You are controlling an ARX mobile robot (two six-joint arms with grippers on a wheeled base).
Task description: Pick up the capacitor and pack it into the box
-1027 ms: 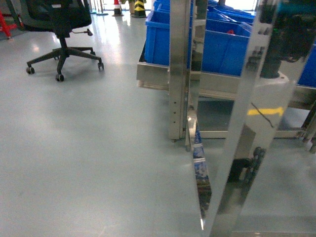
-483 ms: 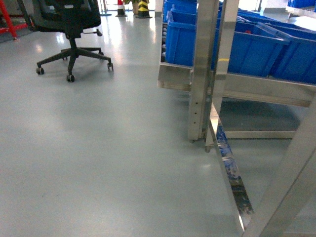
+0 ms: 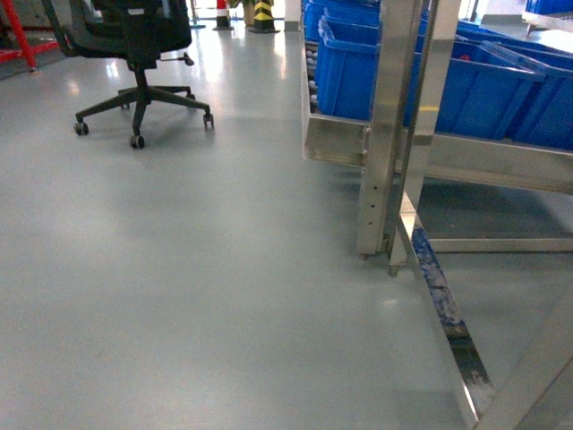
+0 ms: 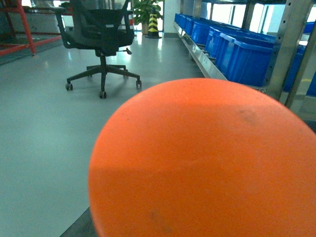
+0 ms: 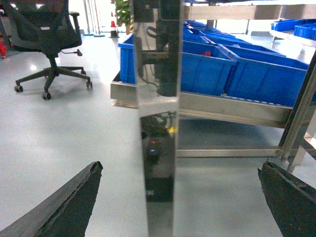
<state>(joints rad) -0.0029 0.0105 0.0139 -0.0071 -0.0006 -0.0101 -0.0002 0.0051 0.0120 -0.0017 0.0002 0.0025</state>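
I see the capacitor in my left gripper and blue boxes on the rack, so I judge the picking is done and the packing lies ahead. My right gripper (image 5: 180,207) is spread wide, its fingertips (image 5: 74,202) empty, a steel upright (image 5: 158,123) straight ahead between them. The orange capacitor (image 4: 202,163) blocks the left wrist view; that gripper is closed on it.

One black office chair (image 3: 139,45) stands on the grey floor (image 3: 179,287), on a base of castors. At least three blue plastic bins (image 3: 358,67) sit in a row on one steel rack (image 3: 385,143); the far end of the row is cut off, so the full count cannot be told. Two striped cones (image 3: 261,13) stand at the far edge. One orange capacitor (image 4: 207,163) fills the left wrist view. The right wrist view shows two dark fingertips (image 5: 64,207) of one claw (image 5: 180,202).
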